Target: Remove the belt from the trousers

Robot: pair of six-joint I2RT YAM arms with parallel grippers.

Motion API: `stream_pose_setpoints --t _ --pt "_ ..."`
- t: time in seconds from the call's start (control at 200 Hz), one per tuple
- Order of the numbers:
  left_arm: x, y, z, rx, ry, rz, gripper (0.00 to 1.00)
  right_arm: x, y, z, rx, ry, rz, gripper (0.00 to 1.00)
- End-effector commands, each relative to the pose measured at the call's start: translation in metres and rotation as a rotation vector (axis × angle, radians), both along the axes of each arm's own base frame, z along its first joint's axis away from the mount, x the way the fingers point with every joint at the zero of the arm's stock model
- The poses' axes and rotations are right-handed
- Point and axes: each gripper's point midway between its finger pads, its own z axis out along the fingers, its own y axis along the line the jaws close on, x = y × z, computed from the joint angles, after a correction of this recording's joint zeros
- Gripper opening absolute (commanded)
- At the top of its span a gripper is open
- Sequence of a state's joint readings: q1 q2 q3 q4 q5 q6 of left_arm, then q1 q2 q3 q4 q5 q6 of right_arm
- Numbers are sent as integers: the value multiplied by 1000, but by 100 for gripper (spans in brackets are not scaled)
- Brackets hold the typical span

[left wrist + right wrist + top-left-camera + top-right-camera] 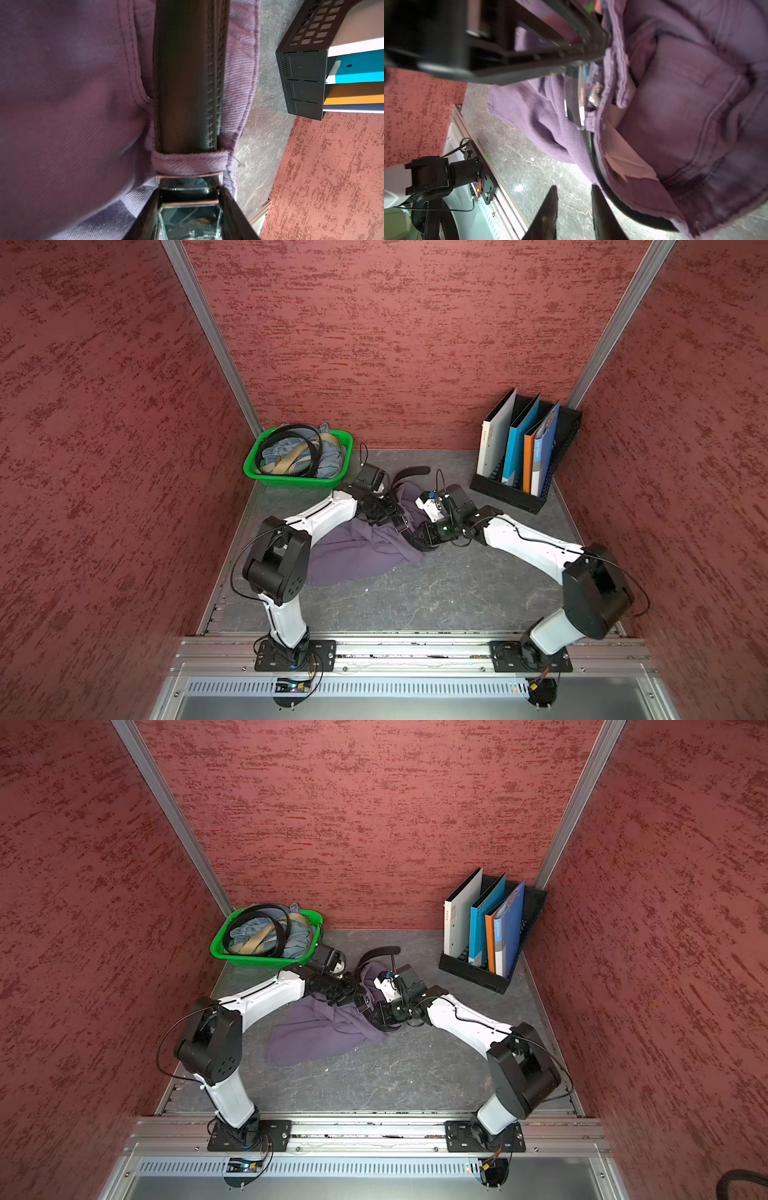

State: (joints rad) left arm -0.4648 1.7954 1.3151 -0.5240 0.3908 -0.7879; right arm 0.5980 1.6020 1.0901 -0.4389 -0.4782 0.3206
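Belt (185,83) half hidden by trousers (62,104); left end effector (189,193) clamps its buckle (189,176); right end effector (574,188) apart.

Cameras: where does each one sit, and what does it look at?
Both top views: high overhead, looking down at the table, trousers, left arm and right arm.
Left wrist: on its arm, facing the belt; left gripper clamps the buckle.
Right wrist: on its arm, facing trousers and table; right gripper open.
Shared: trousers in every view.

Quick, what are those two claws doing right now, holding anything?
Left gripper: closed, holding the belt by its buckle.
Right gripper: open, nothing between its jaws.
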Motion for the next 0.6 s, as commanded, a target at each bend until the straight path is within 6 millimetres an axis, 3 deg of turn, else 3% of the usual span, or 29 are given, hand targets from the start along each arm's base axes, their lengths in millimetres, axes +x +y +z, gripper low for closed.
stream_pose_setpoints --t 0.0,0.321,0.591 --pt "5 5 15 3 -35 5 0 6 1 -2 3 -4 3 29" --pt "3 8 15 6 -33 9 0 14 -1 -16 -38 -18 -15 31" --pt "0 10 16 6 -30 8 0 21 -3 -16 -49 -45 -26 32"
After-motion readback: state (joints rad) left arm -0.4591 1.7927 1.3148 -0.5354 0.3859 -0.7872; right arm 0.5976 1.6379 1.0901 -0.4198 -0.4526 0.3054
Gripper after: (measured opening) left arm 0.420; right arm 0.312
